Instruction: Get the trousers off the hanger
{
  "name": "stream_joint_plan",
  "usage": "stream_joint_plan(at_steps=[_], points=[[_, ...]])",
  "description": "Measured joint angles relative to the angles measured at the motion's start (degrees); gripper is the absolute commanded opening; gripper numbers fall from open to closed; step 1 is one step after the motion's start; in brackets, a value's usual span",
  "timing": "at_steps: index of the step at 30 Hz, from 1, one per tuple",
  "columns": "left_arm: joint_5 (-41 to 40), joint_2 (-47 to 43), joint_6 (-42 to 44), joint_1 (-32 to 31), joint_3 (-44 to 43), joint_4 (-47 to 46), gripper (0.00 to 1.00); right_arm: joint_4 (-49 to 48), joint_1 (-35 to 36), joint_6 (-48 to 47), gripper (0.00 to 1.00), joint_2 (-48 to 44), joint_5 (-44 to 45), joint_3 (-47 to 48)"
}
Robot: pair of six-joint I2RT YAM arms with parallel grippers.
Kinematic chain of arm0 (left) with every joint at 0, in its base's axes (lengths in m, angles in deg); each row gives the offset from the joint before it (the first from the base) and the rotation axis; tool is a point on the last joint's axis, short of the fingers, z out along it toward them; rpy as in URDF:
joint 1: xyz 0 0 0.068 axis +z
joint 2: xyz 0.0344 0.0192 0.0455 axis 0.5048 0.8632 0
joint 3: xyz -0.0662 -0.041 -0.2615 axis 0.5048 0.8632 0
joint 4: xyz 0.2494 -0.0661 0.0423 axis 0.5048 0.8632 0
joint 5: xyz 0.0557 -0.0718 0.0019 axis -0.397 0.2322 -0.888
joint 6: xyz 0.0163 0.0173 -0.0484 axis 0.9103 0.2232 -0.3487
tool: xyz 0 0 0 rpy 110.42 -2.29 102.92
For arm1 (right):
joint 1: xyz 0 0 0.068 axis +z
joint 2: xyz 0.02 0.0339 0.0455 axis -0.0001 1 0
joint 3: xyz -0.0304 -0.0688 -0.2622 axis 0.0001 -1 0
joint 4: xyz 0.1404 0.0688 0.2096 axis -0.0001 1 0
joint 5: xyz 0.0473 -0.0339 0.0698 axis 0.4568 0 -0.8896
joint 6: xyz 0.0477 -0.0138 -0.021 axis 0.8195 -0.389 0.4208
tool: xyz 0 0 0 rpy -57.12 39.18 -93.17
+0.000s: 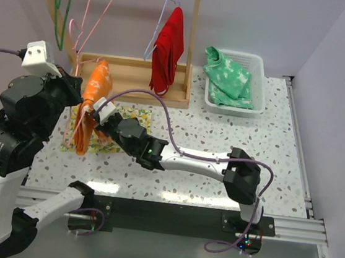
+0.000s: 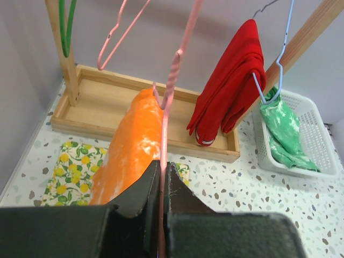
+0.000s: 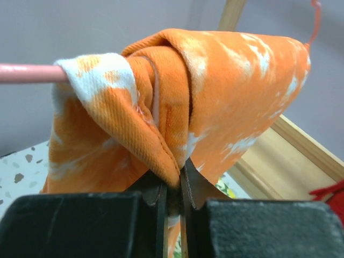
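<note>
Presently, orange pair in hand | I had the left gripper [image 2: 163, 169] clamped on the pink hanger [image 2: 171, 80] | right gripper [image 3: 173, 180] pinched onto the orange trousers [image 3: 215, 91], draped over it near the left edge of the desk [image 1: 234, 133] | next, I judged: drag cloth off sideways | red trousers [image 1: 168, 47] hung at far edge, not yet done.

Open tabletop [image 1: 234, 133] right of orange trousers [image 1: 95, 92]; wooden rack [image 1: 135, 75] close behind.

pink hanger [image 2: 167, 97] top cut off by frame edge, orange trousers [image 3: 215, 91] lower part hidden behind fingers [image 3: 199, 191]
</note>
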Motion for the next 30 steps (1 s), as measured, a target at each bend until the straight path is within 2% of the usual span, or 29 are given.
stream_joint_plan(at_steps=[5, 10, 21, 30], points=[[-0.9, -0.3, -1.6, 0.0, 2.0, 0.1, 0.00, -1.6, 0.0, -0.1, 0.00, -8.0, 3.8, -9.1], [-1.6, 0.3, -3.9, 0.0, 6.1, -0.5, 0.00, -1.3, 0.3, 0.1, 0.00, -15.3, 6.7, -13.9], [-1.3, 2.2, -6.4, 0.0, 15.9, -5.1, 0.00, 1.2, 1.5, -1.4, 0.00, -18.9, 9.0, -14.1], [-2.1, 1.9, -9.5, 0.0, 18.0, -4.3, 0.00, -1.2, 2.0, -6.5, 0.00, -18.9, 13.4, -10.4]])
